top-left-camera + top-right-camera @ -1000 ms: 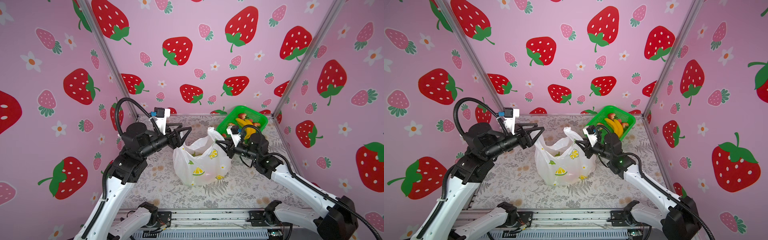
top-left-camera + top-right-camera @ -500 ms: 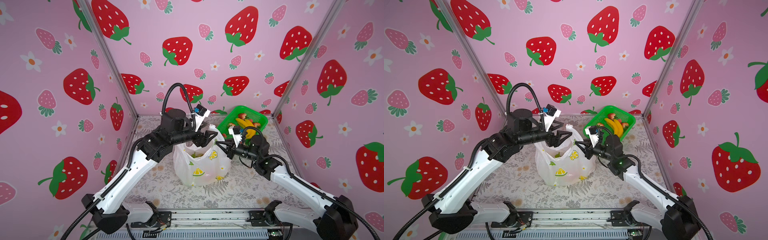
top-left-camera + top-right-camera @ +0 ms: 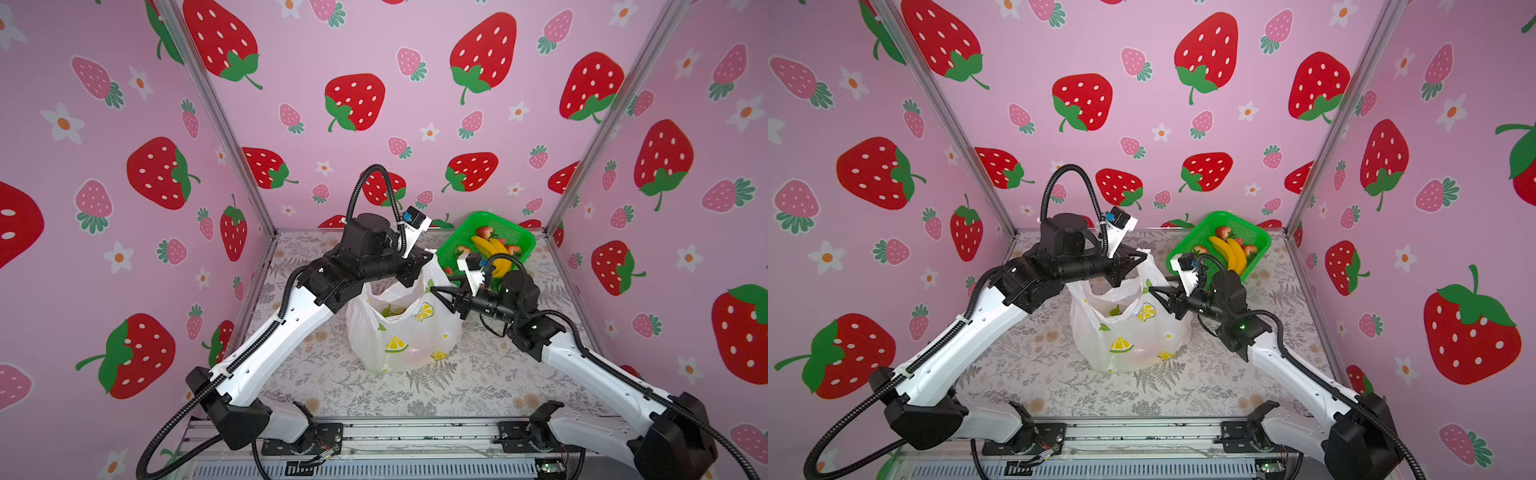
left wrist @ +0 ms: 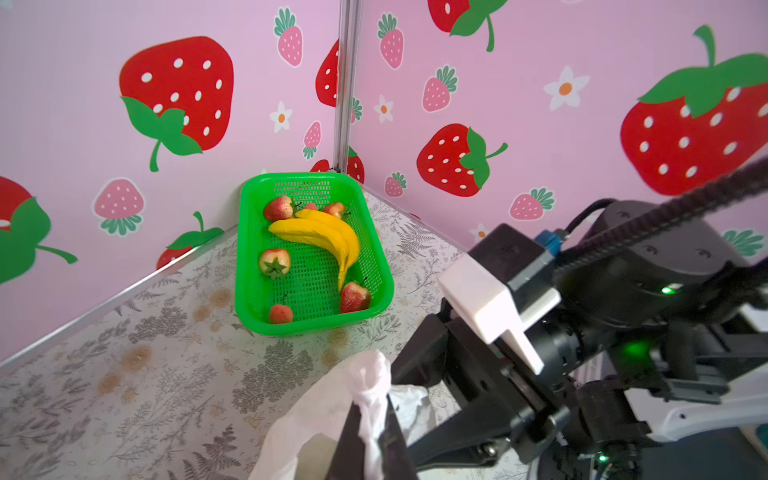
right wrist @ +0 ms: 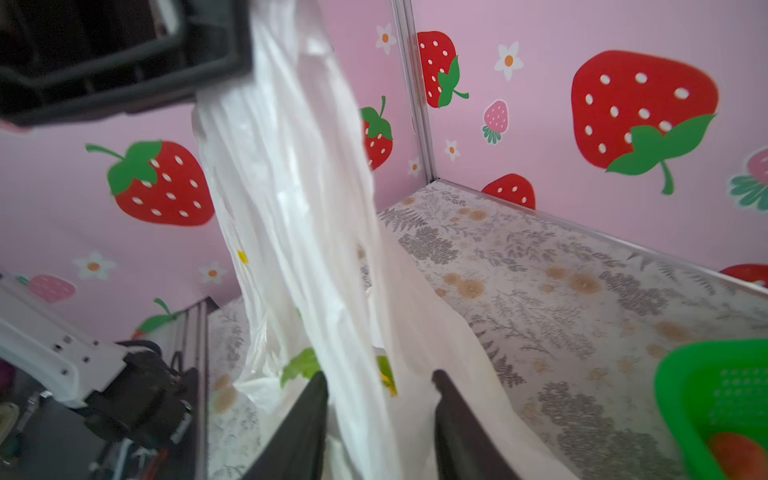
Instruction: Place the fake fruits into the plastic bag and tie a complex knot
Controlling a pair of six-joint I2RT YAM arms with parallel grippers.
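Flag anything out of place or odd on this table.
Nothing spilled or damaged. The bananas and strawberries lie in the green basket, not in the plastic bag, whose handle is pinched in the left gripper.

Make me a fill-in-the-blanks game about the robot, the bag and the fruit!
1. The left gripper is shut on the bag's ____.
2. The bananas lie in the ____ basket.
3. The right gripper has its jaws ____, with the bag between them.
4. The bag shows printed ____ slices.

Missing words: handle; green; open; lemon
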